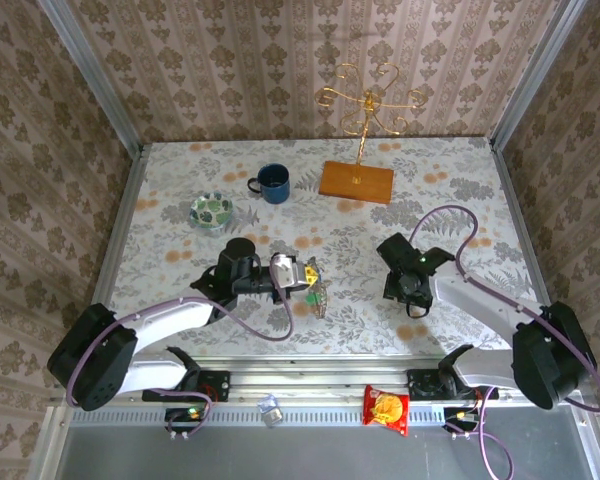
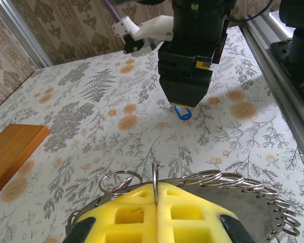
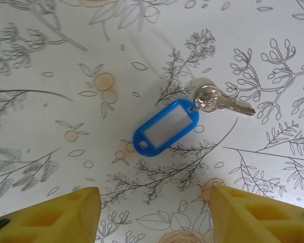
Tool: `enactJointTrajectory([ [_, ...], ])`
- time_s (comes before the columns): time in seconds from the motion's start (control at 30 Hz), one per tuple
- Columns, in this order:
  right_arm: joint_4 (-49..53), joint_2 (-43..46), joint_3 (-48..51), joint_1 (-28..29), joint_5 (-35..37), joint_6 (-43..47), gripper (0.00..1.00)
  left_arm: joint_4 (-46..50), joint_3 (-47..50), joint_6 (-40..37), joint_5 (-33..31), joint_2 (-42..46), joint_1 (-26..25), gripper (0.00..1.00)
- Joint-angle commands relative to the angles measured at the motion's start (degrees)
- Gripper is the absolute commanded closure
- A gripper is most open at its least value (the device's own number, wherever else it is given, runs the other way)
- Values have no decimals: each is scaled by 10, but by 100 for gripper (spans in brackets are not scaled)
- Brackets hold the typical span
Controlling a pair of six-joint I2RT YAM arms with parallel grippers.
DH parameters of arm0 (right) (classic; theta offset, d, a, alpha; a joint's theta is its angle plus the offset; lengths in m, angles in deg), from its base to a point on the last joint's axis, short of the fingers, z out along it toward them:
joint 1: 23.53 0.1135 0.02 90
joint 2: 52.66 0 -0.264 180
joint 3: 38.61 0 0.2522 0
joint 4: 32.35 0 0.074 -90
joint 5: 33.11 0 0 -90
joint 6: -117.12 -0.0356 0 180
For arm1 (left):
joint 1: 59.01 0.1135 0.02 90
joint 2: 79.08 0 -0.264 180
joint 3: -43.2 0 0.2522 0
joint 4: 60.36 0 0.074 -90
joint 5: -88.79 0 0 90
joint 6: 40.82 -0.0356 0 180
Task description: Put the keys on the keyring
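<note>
A key with a blue plastic tag (image 3: 166,126) and a silver blade (image 3: 228,103) lies flat on the floral tablecloth. My right gripper (image 3: 154,217) hangs open just above it, yellow fingertips (image 3: 83,212) spread wide, touching nothing. The left wrist view shows that gripper (image 2: 185,104) pointing down over the blue tag (image 2: 182,112). My left gripper (image 2: 157,190) is shut on a thin wire ring of the keyring (image 2: 218,178), a silvery loop of small rings held well above the table. In the top view the keyring (image 1: 318,285) sits at the left gripper (image 1: 302,276), left of the right gripper (image 1: 402,290).
A blue mug (image 1: 273,183) and a green-patterned dish (image 1: 212,210) stand at the back left. A gold wire stand on a wooden base (image 1: 357,181) is at the back centre. A red snack packet (image 1: 385,408) lies on the front rail.
</note>
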Motion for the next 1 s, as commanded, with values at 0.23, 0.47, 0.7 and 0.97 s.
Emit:
enactJointTrajectory([
  [0.23,-40,-35,-3,-68,0,-31,44,11,-21,-22,-10,9,-11,100],
  [0.47,-46,-59,-21,-112,1,-4,52,9,-21,-23,-9,5,-16,100],
  [0.7,-69,-98,-21,-120,-20,-21,61,7,-19,-22,-12,3,-18,100],
  [0.97,-65,-99,-12,-126,-9,-42,73,8,-20,-26,-12,1,-19,100],
])
